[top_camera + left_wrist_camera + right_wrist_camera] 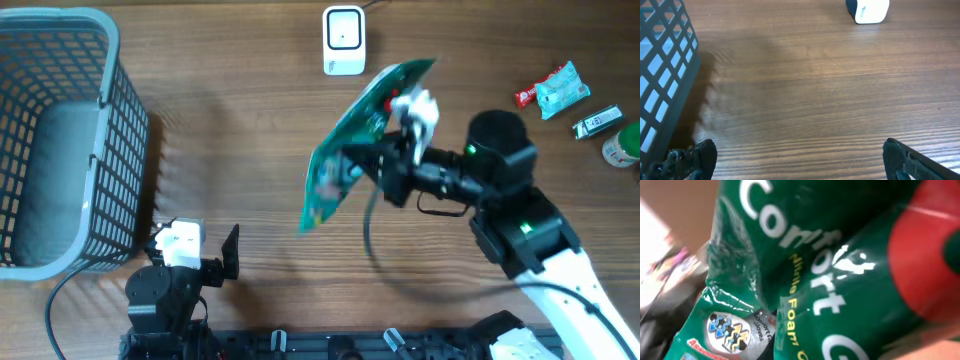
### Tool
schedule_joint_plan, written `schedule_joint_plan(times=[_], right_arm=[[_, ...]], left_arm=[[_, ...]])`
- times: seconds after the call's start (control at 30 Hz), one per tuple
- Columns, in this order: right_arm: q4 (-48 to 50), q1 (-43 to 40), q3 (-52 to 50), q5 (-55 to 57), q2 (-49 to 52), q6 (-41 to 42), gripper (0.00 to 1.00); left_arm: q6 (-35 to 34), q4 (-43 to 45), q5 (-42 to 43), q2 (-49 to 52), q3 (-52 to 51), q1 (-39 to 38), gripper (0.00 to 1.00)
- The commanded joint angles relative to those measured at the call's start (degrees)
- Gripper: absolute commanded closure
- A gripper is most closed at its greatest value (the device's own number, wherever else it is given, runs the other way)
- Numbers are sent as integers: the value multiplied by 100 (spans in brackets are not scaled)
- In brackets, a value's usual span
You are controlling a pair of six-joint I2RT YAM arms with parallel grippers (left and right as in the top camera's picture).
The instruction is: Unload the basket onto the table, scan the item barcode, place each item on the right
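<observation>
Right tool (382, 166) around green packet (365, 110); its lettering, perhaps "Comfort", wrist-view only.

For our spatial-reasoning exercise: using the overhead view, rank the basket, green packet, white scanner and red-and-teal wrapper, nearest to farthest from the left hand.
From the left hand:
1. The grey basket, close by, left.
2. The green packet, mid-table.
3. The white scanner, far edge, centre.
4. The red-and-teal wrapper, far right.

Overhead looks down, sharing the scanner (343, 40) with the low, forward-facing left wrist view.
</observation>
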Motion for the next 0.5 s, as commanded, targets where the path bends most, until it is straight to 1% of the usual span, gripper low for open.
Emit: schedule_joint_plan(times=[0.0,0.1,0.17,0.2,0.23,0.37,0.47], right_arm=[[334,17,-2,-2546,48,-3244,95],[990,17,-2,-3711,374,-5230,96],[1685,17,-2,-4319,640,-6050,95],[2312,17,-2,-4730,866,-6465,95],[2752,17,-2,-4907,1021,-6634,95],[4478,136,0,-4896,1587,-6634,95],[4868,136,0,-4896,1727,-6638,95]], left_arm=[[-52,13,-31,-42,-28,22,0],[-52,13,-31,-42,-28,22,0],[-55,13,-31,-42,-28,22,0],[-52,13,-31,-42,-28,22,0],[-52,13,-31,-42,-28,22,0],[-55,13,-31,-42,-28,22,0],[-52,13,-31,-42,-28,22,0]])
